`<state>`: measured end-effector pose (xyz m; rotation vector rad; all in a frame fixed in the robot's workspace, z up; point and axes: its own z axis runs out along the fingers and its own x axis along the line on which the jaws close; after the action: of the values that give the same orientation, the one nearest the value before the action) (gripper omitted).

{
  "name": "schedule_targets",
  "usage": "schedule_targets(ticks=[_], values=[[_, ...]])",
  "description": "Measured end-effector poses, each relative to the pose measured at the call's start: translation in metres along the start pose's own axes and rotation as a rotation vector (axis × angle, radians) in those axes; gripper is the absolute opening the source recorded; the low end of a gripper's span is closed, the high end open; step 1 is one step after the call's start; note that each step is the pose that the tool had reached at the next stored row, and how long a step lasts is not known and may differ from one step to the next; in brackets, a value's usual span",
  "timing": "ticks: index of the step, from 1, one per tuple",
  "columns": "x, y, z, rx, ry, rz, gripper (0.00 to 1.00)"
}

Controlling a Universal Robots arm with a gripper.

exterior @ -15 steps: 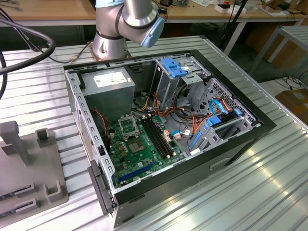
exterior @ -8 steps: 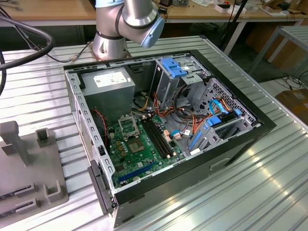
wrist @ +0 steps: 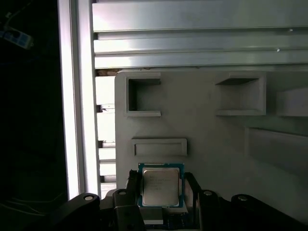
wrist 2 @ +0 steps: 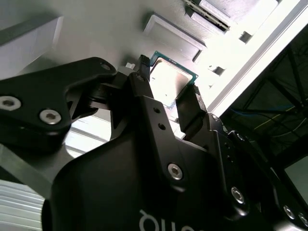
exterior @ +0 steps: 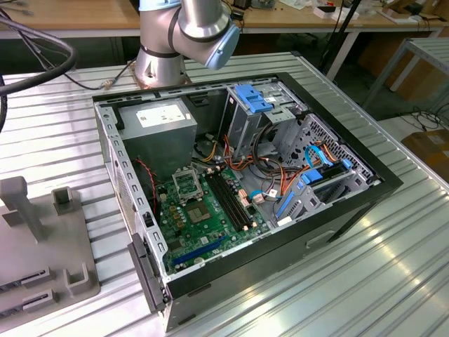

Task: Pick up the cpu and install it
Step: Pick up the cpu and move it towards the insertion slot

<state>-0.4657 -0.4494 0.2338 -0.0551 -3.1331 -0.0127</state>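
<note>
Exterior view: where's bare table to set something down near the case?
Bare table on the exterior view's right of the case, wide and open; a narrower strip between case and grey fixture. Crowded: inside the case, cables around the drive bays.

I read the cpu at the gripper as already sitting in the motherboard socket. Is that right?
Not the socket. The cpu at the gripper is at the grey fixture tray, as the first wrist view shows.

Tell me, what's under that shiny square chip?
The grey holder spreads below the cpu. The spot right beneath is covered by the chip itself.
</note>
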Motion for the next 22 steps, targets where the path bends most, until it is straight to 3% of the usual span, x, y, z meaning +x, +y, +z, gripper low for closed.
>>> schedule_targets(ticks=[3,9,22], values=[[0.0001,0.0000,-0.0062,0.0000,0.0001,0.000,0.47],[0.0001,0.0001,-0.0114,0.0001,0.0001,0.000,0.47],[0.0002,0.0001,-0.0183,0.0000,0.0001,0.000,0.47]])
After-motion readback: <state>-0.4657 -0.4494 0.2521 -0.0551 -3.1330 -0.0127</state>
